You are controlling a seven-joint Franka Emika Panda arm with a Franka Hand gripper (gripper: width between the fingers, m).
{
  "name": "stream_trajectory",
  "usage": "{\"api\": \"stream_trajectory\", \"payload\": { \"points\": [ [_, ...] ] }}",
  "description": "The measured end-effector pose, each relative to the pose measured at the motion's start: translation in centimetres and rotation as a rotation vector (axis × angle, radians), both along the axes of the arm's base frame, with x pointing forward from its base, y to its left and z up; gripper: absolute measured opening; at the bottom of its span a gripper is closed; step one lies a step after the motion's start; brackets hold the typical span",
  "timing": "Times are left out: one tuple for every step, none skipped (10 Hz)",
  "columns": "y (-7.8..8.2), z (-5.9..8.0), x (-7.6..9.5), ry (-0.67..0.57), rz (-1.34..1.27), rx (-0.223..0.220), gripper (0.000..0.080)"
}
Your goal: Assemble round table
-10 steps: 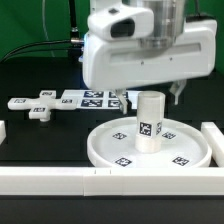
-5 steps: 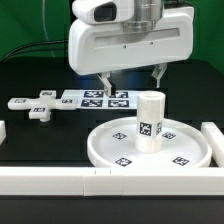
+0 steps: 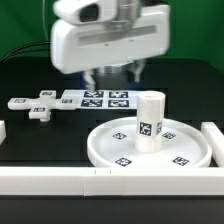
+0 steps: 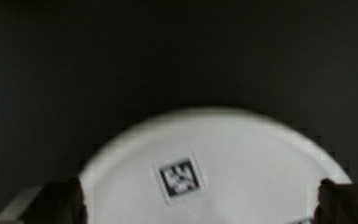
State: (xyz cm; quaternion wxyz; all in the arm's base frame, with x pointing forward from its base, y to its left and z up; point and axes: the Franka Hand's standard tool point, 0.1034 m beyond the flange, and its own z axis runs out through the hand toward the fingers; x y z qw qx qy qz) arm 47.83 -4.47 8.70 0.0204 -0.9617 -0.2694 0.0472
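**Post in place, end effector free.** The arm's end effector [image 3: 113, 75] hangs with jaws spread wide and nothing in them. It is above the round table's disc, off to the exterior view's left of the post. The disc lies flat on the black surface [image 3: 25, 75], and its post [image 3: 150, 122] stands upright on the central hub, well apart from the fingers.

The step in hand appears to be fetching the next loose piece — probably the small white tagged part [image 3: 40, 110] lying near the board's end. Doing it well likely means descending straight over that part, straddling it squarely before closing, and lifting without dragging across the board or swinging into the post.

The count is one disc, one post, one small loose part, one marker board, and three stretches of border rail [image 3: 60, 180].

In the wrist view, a white rounded surface [image 4: 211, 150] bearing one tag shows between two dark fingertips [image 4: 43, 203] — the round table's disc.
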Motion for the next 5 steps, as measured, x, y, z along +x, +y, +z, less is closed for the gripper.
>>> {"api": "stream_trajectory", "payload": {
  "points": [
    [-2.16,0.34,0.1,-0.014,0.012,-0.001,0.0649],
    [-2.46,0.15,0.11,-0.017,-0.006,-0.004,0.0649],
    [-2.18,0.13,0.14,-0.017,0.001,-0.003,0.0649],
    [-2.24,0.13,0.13,-0.017,0.0,-0.003,0.0649],
    [-2.54,0.08,0.35,-0.034,0.033,-0.008,0.0649]
  ]
}}
